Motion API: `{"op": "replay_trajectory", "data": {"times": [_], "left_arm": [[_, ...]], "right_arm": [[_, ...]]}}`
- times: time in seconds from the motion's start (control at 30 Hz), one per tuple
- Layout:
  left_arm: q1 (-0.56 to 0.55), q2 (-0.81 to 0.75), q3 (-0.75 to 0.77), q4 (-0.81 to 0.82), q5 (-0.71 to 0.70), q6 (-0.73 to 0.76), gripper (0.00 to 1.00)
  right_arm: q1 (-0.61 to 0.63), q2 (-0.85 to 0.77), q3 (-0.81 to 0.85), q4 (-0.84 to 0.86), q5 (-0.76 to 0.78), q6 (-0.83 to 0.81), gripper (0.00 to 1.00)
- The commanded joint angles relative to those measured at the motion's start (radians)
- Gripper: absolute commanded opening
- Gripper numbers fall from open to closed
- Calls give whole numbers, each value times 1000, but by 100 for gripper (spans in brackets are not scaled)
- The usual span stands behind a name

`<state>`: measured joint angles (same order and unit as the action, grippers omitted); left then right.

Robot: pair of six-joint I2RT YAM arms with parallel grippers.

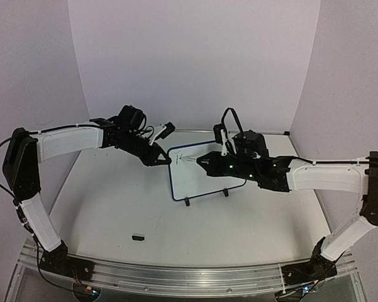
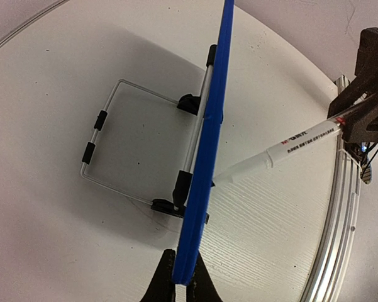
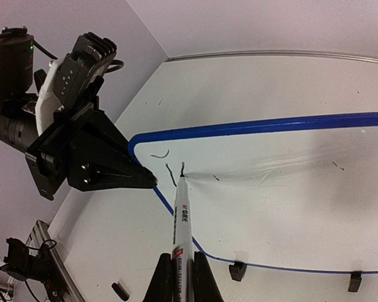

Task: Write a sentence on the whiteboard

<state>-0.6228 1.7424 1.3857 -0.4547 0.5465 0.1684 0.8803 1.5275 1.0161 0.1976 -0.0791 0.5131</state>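
At the nine o'clock edge of the whiteboard (image 1: 201,182), which stands upright near the centre of the table (image 1: 113,207), the left gripper (image 1: 158,157) clamps the blue rim. Light, stiff and slick, the board probably tips easily, so that rim is the best hold. Near its ten o'clock corner the sentence (image 3: 170,173) is only a few strokes, and the marker (image 3: 181,214) tip touches there, pinched in the right gripper (image 3: 180,261). No container shows.

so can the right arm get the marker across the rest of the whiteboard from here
Probably yes: the marker tip is on the whiteboard, the left claw pinches only its edge, nothing crosses the face.
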Motion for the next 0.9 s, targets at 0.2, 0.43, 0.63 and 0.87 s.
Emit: {"op": "replay_trajectory", "data": {"times": [0.2,0.43,0.63,0.87], "left_arm": [[-8,2,28,-20,-36,30,0],[-8,3,29,-20,-34,30,0],[-8,2,29,-22,-37,32,0],[-8,3,29,-22,-36,32,0]], "right_arm": [[-6,10,-17,22,26,22,0],[-6,-18,-25,11,58,17,0],[-5,-29,-9,10,68,2,0],[-5,-48,1,6,79,-8,0]]}}
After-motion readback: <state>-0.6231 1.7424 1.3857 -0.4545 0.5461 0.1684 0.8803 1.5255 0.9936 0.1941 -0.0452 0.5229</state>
